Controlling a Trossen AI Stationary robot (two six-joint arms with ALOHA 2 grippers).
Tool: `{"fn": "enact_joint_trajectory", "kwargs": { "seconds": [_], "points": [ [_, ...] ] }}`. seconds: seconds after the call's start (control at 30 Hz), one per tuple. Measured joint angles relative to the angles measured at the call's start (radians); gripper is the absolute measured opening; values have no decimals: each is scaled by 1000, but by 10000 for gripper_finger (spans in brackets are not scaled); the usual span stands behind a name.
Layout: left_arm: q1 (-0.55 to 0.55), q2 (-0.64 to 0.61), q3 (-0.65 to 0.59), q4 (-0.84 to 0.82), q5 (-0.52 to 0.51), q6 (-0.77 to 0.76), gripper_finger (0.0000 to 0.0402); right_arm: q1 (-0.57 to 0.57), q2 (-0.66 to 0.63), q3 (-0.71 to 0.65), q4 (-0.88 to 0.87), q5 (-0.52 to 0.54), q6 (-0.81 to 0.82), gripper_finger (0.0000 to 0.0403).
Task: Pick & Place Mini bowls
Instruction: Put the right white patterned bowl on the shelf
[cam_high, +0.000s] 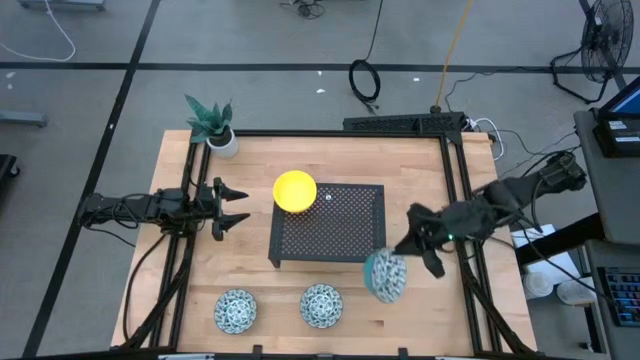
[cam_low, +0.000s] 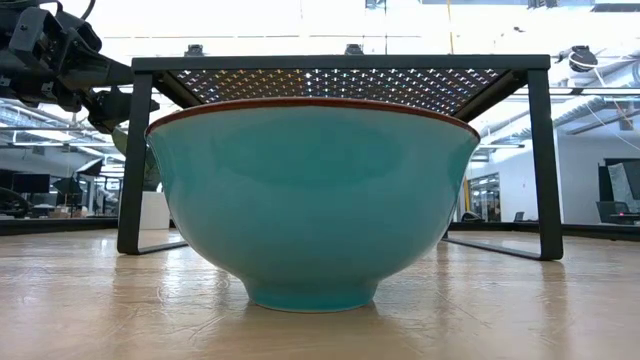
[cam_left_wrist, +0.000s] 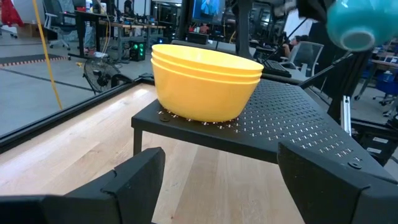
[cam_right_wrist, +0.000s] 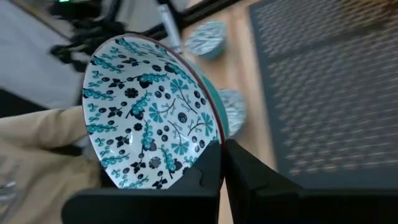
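Observation:
Yellow mini bowls (cam_high: 295, 190) (cam_left_wrist: 205, 81) sit nested in a stack on the far-left corner of a black perforated stand (cam_high: 340, 235). Two patterned mini bowls (cam_high: 236, 310) (cam_high: 321, 305) rest on their feet near the table's near edge; one fills the low view, teal outside (cam_low: 312, 200). My right gripper (cam_high: 408, 250) (cam_right_wrist: 222, 163) is shut on a third patterned bowl (cam_high: 385, 275) (cam_right_wrist: 149, 112) (cam_left_wrist: 351, 25) by the stand's near-right corner. My left gripper (cam_high: 240, 207) (cam_left_wrist: 217, 171) is open, left of the stand, facing the yellow stack. My right gripper pinches the patterned bowl's rim (cam_right_wrist: 214, 138), one finger inside the bowl and one outside against the teal wall. The fingers come slanting from the table's right. The bowl is lifted clear and tipped onto its side, its opening facing the wrist camera.
A white pot with a green plant (cam_high: 215, 128) stands at the table's far-left corner. A black frame (cam_high: 452, 180) borders the table. Bare wood lies between the stand and the two near bowls, and left of the stand around my left gripper.

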Motion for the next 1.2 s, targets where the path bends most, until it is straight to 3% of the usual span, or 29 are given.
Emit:
{"fn": "enact_joint_trajectory", "kwargs": {
  "seconds": [0.17,0.37,0.53,0.73,1.2],
  "points": [
    [0,0,0,0,0,0,310,-111,165,253,-285,-8,-23,0],
    [0,0,0,0,0,0,310,-254,344,470,-452,-164,-64,0],
    [0,0,0,0,0,0,310,-375,463,597,-592,-230,-124,0],
    [0,0,0,0,0,0,310,-484,526,595,-722,-270,-201,0],
    [0,0,0,0,0,0,310,-562,527,502,-704,-376,-260,0]
  ]
}}
